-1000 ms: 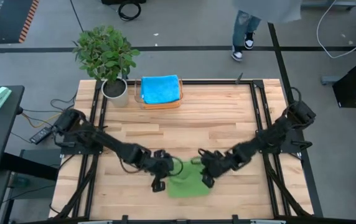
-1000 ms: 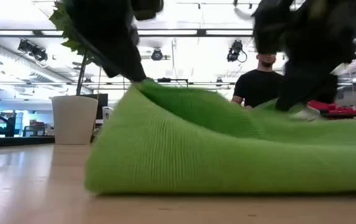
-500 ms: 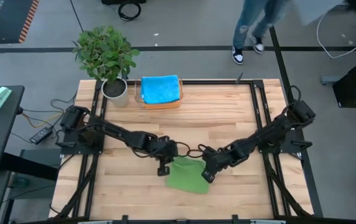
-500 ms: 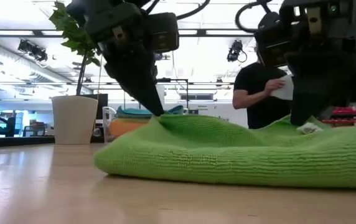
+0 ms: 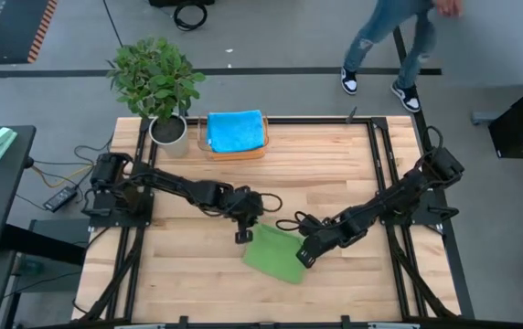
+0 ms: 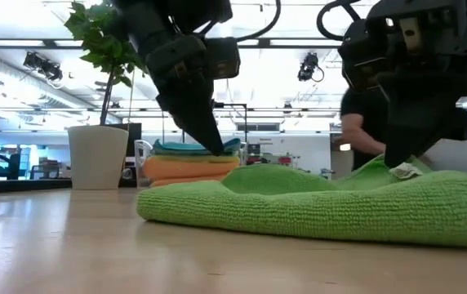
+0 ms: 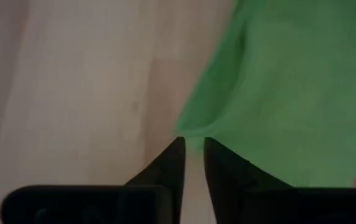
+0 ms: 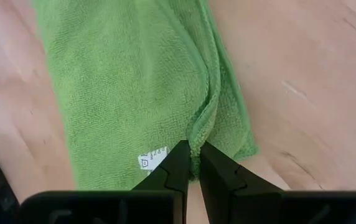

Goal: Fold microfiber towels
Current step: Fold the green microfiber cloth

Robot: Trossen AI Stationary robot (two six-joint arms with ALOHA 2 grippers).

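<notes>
Left gripper (image 5: 242, 236) jaws parted, released nubby green towel (image 5: 274, 253); right gripper (image 5: 304, 259) pinches it.

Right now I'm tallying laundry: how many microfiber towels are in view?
3: a green microfiber towel mid-table between the grippers; blue atop orange, stacked at the far edge. More may hide in that stack.

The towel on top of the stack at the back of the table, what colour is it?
Bright blue. The top towel shows best in the high view, lying over an orange one.
</notes>
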